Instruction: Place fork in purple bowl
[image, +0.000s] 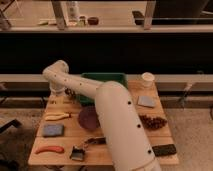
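Observation:
My gripper hangs from the white arm's wrist over the far left corner of the wooden table. A thin pale sliver that looks like the fork lies on the table just below it; I cannot tell whether they touch. The dark purple bowl sits near the table's middle, to the right of and nearer than the gripper. The arm covers the bowl's right side.
Yellow-handled pliers lie left of the bowl, with a blue sponge, an orange-red curved object and a black-handled brush nearer. A green bin, white cup, grey cloth, brown cluster and black object stand to the right.

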